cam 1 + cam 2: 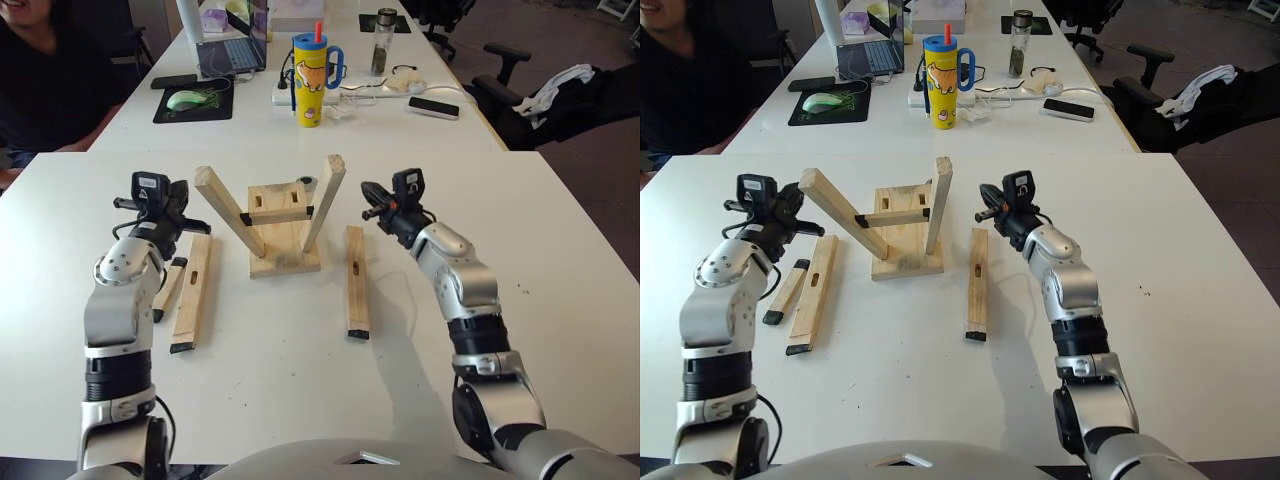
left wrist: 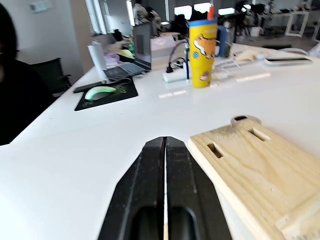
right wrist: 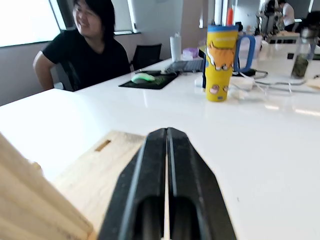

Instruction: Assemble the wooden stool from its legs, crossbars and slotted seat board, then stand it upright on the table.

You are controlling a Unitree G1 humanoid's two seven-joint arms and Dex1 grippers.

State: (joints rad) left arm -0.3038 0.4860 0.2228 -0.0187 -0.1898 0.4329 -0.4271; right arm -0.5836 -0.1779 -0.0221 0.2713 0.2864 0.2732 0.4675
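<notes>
One seat board [image 1: 285, 262]; four legs [image 1: 192, 290] (two standing, two flat); two crossbars [image 1: 168, 288].

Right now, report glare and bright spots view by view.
Right wrist view: a bright window blows out, and the white table shines beside the yellow mug. Left wrist view: bright patches far behind the mug. Left eye view: even light, no glare on the table.

The seat board [image 1: 285, 262] is pale matt wood, the table [image 1: 560, 250] smooth and glossy.

Pale wooden seat board [image 1: 285, 262], white table [image 1: 560, 250], yellow tumbler [image 1: 309, 80] (cartoon-printed, blue-trimmed)
</notes>
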